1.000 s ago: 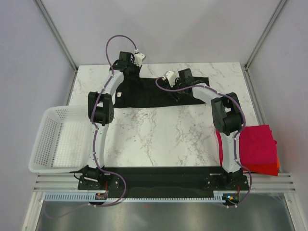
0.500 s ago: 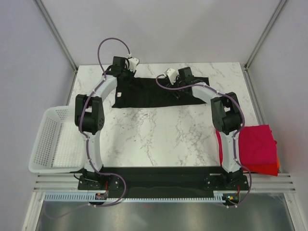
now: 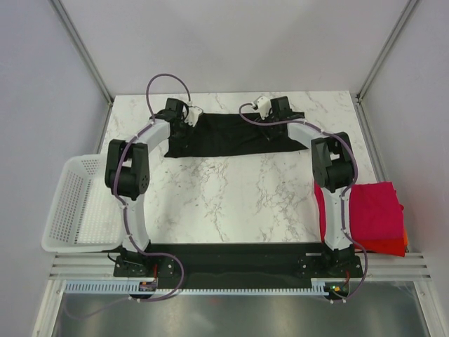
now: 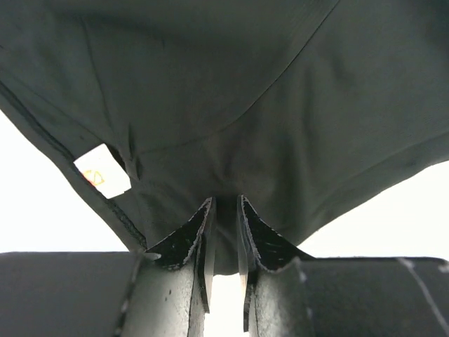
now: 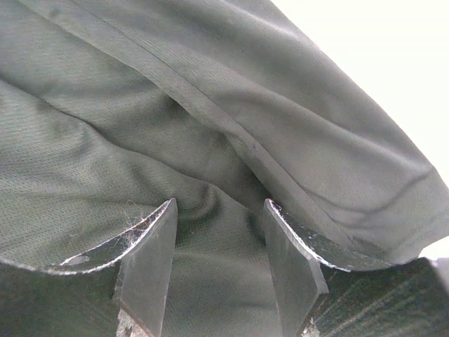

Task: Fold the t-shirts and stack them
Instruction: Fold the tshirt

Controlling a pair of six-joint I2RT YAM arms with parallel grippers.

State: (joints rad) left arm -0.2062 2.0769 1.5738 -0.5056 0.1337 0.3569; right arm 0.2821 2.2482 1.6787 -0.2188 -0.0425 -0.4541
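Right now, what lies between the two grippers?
The black shirt, spread on the table from left gripper to right gripper, shown in the top view.

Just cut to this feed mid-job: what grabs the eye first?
The black shirt lies spread along the far edge of the table. The left gripper is pinched narrow on its left end, and the right gripper stands wide over its right end. After that come the red stack of folded shirts at the near right, and the white basket hanging off the left side.
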